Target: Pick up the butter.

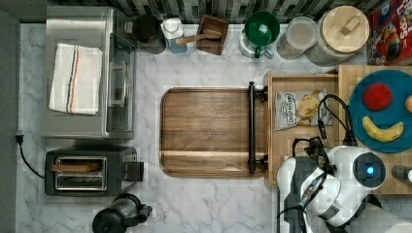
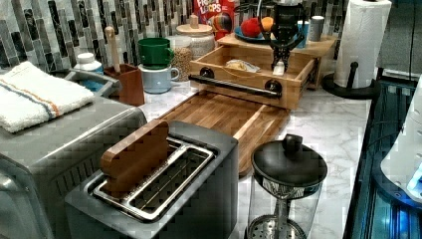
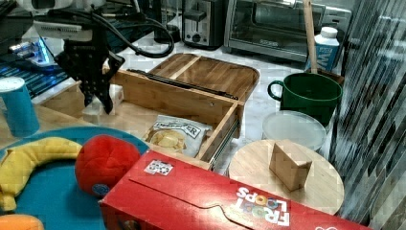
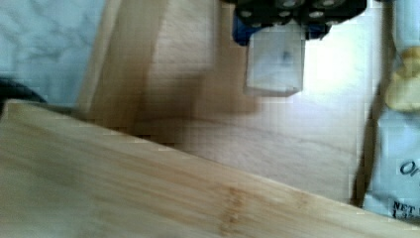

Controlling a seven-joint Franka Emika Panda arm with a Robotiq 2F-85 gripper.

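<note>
Gripping butter [image 4: 275, 67], "Froot Loops" box [image 3: 225, 201] nearby

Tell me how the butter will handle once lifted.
The butter looks like a flat-sided block, so it probably won't roll. Its smooth pale wrapper may be slippery. It is small beside the chip bag, so likely light.

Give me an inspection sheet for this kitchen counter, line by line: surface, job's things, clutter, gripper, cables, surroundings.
Surface: marble counter carrying a wooden tray and an open wooden drawer.
Job's things: butter, pale block inside the drawer, between the gripper's fingers.
Clutter: chip bag in the drawer; banana and red ball on blue plate; green mug; cereal box.
Gripper: gripper lowered into the drawer, shut on the butter.
Cables: black cables looping above the drawer; toaster cord.
Surroundings: toaster, toaster oven, tiled backsplash, paper towel roll.
</note>
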